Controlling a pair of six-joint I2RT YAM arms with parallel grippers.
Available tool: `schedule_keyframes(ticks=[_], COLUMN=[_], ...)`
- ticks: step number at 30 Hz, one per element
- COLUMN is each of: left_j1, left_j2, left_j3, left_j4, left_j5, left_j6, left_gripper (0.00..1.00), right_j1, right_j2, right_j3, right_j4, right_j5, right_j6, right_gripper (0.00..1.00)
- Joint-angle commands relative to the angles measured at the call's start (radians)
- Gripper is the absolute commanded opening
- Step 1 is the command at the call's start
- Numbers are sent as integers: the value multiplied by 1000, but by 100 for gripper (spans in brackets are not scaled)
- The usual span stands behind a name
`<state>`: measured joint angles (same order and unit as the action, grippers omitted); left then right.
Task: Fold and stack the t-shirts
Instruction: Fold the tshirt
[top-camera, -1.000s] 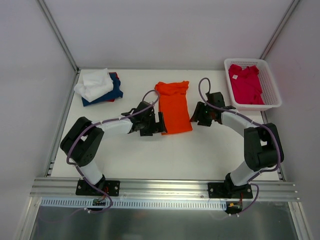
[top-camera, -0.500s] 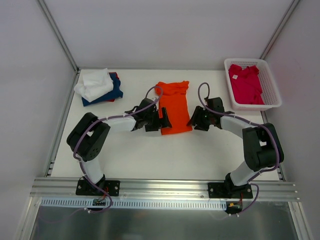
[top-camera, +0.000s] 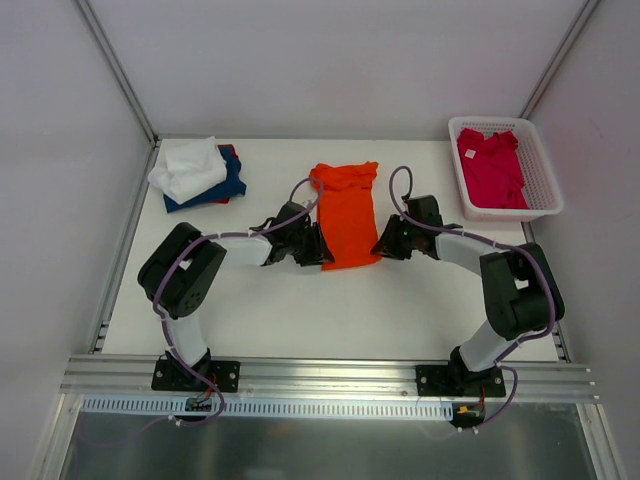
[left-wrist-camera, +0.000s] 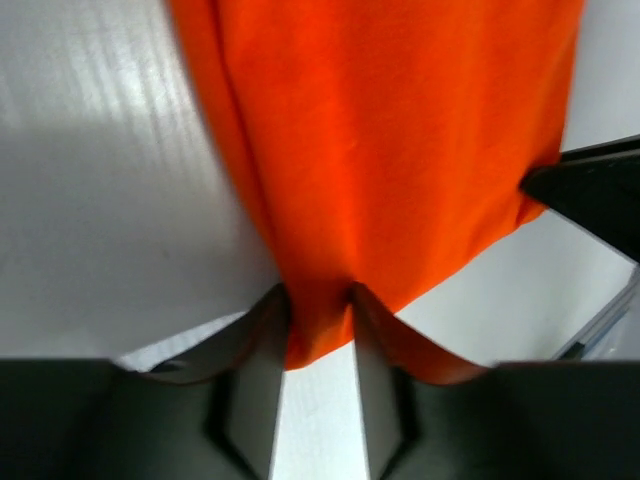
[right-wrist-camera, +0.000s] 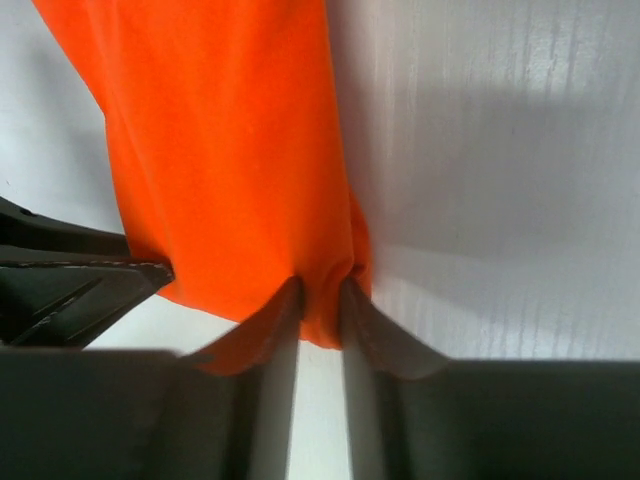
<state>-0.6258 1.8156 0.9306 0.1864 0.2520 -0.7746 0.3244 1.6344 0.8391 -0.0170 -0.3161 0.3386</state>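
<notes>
— Where is the orange t-shirt (top-camera: 347, 215)?
— Mid-table (top-camera: 300, 310), folded long. The left pincer (left-wrist-camera: 318, 300) is clamped on its near-left corner, and the right pincer (right-wrist-camera: 320, 290) on its near-right corner.
— And the risk?
— Both bites look shallow, only bunched hem. An uneven lift could let one corner slip, and the fold would probably collapse crooked.

The left gripper (top-camera: 322, 247) moved to the right in the top view, from beside the orange shirt (top-camera: 347, 215) to its lower left corner. The right gripper (top-camera: 381, 246) moved left and a little down, to the lower right corner. Both had wide jaws before; they then closed, and each one pinched the lower edge of the cloth. The edge bunched up slightly between the fingers.
</notes>
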Motion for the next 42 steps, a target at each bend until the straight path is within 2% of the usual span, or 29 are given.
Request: schedule_keyframes(ticks=[1,7,11,17,20,27,31,35,42], left_j1=[3,1,-8,-49,-80,-182,-216,-218,-218], left_j2=[22,10,-9,-81,-166,-347,-446,-496,-484], left_j3=[-56,-85,-105,-168,-205,-225,-217,-178,-73], left_j4=[-87,-85,-85,-87,-99,-197,-264,-318,-375], left_j5=[-11,-7,-5,-10,-23,-101,-140,-166,-203], left_j6=[12,8,3,-21,-41,-89,-109,-91,-48], left_gripper=[28,8,0,0,0,0,0,0,0], right_j1=[16,34,56,117,160,274,314,327,341], right_j2=[2,4,-17,-129,-238,-554,-669,-683,-627], right_j3=[-6,-17,-41,-136,-184,-221,-204,-175,-101], right_j4=[46,54,58,52,22,-174,-253,-285,-281], right_j5=[-20,-18,-5,54,98,245,298,310,321], right_j6=[14,19,25,46,53,76,88,80,59], right_gripper=[22,4,0,0,0,0,0,0,0])
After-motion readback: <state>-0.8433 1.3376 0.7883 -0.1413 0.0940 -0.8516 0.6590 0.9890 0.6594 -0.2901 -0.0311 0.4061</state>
